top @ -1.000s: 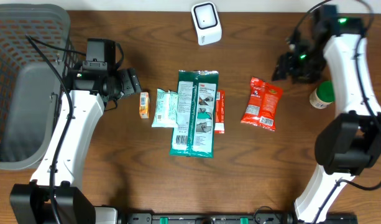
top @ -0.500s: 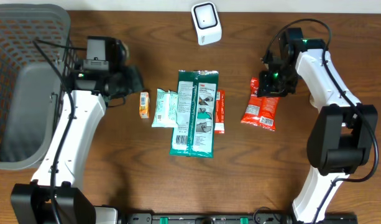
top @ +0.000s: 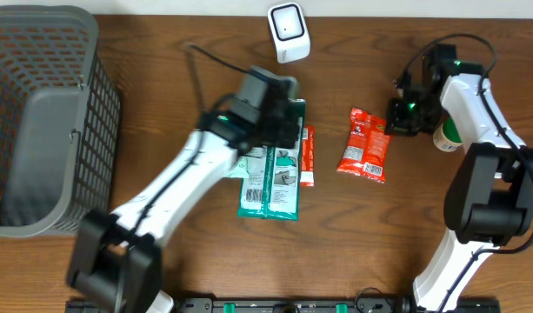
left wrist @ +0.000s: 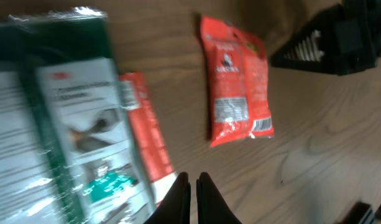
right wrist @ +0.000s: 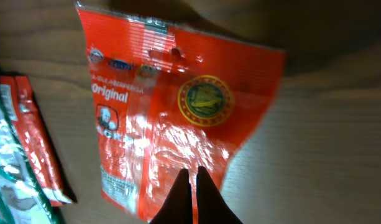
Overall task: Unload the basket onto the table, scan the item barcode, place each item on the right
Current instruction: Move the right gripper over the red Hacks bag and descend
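Both arms are in over the goods and nothing is off the surface [top: 162,83] yet, so I judge this to be the picking step, before any scanning. The right end effector [right wrist: 190,179] hangs just above the red snack bag [right wrist: 178,106], fingers clenched tip to tip with nothing between them. The bag lies flat on the wood, right of centre, well short of the scanner [top: 288,33] at the far edge.

The left end effector [left wrist: 191,182] is clenched too and carrying nothing. It reaches across the top end of the green pack [top: 268,187], with the slim red sachet [top: 308,156] lying just beside that pack. The basket [top: 40,35] waits at the far left, and a green-capped bottle [top: 446,135] peeks out beside the right arm.

Which item gets picked I can't say; the red bag under the right arm looks the likeliest. A pale label panel shows near its lower end, and it carries the barcode.

Next call: the fingers must part before dropping onto an edge. The bag lies flat and crinkly, so a pinch at the rim looks best. Then lift it and turn the code side to the scanner's window.
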